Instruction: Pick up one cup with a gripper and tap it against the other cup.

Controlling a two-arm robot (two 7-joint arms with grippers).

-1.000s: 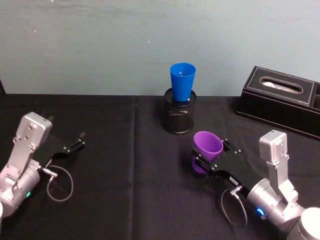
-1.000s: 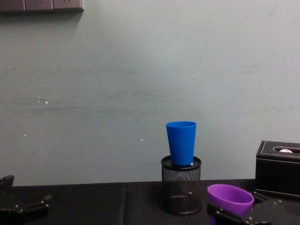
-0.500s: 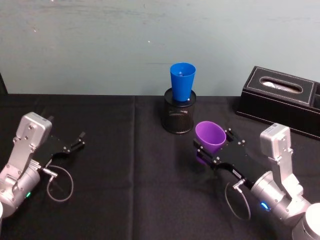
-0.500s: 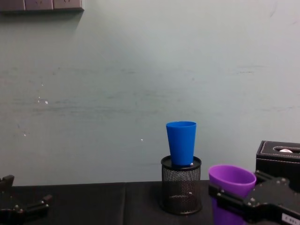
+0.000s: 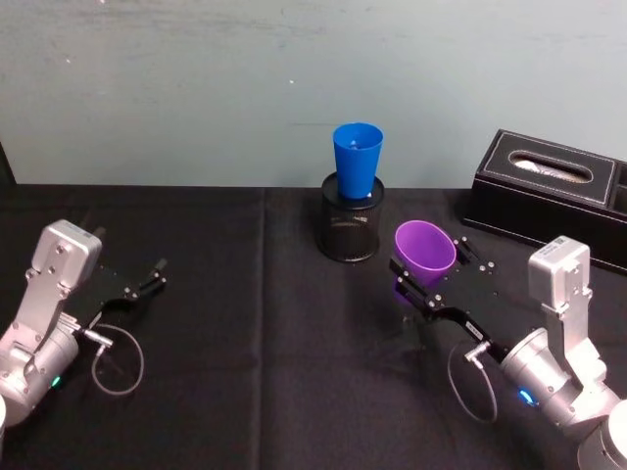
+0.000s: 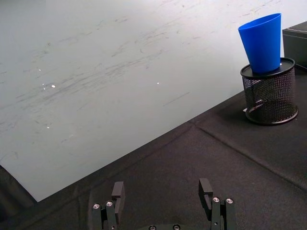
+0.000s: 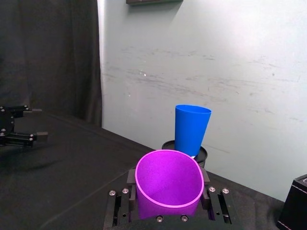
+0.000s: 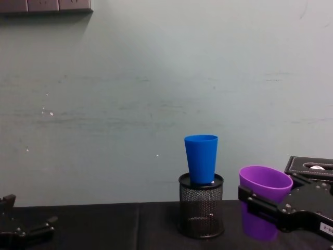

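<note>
**Inspector:** State of the right gripper?

**Recorder:** Its jaws are closed against both sides of the purple cup, one black finger on each flank. The wrist view confirms this: the right gripper clamps the purple cup just below the rim, mouth upward.

**Inspector:** Where is that cup?

**Recorder:** Right of centre, nearer than the blue cup and to its right. From the chest camera the purple cup stands roughly upright and appears clear of the black cloth. Its rim is about level with the top of the mesh pen holder.

**Inspector:** Contact between the cups?

**Recorder:** None. A visible gap separates the purple cup from the holder, and the blue cup stands higher, standing on the holder's flat top.

**Inspector:** Left side?

**Recorder:** The left gripper is low over the cloth at the left, well apart from both cups. Its own camera shows the left gripper with fingers spread wide and nothing between them. The blue cup and the mesh pen holder lie far off.

**Inspector:** Other items?

**Recorder:** A black tissue box at the far right, beside the wall.
</note>
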